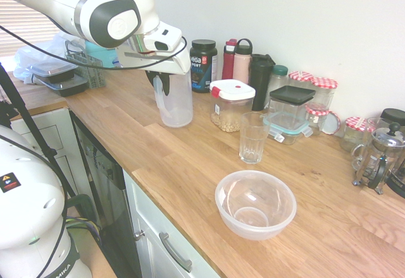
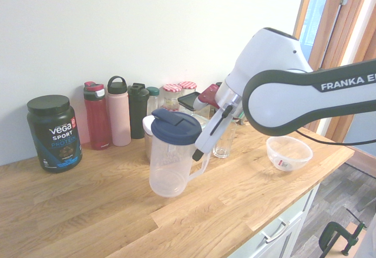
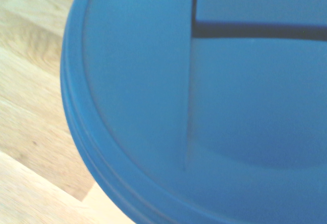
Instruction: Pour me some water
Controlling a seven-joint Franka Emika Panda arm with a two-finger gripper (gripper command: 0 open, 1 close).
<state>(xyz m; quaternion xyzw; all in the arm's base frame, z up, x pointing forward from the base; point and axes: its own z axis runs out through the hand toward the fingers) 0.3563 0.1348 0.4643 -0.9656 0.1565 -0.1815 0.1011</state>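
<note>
A: First exterior view, left to right: one clear plastic pitcher with a dark blue lid (image 1: pixel 173 104), just above the wooden countertop (image 1: pixel 190 164); one black protein tub (image 1: pixel 203 65); three bottles, red (image 1: pixel 228 59), pink (image 1: pixel 242 61) and black (image 1: pixel 260 80).

B: Further along?

A: One clear ribbed drinking glass (image 1: pixel 253 138), upright, well apart from the pitcher; one clear round plastic bowl (image 1: pixel 255 204) nearer the counter edge; one glass French press (image 1: pixel 377 158).

B: Gripper?

A: One black two-finger gripper (image 2: pixel 201 144), at the pitcher's handle; whether its jaws clamp it I cannot tell. Wrist view: blue lid and wooden countertop.
</note>
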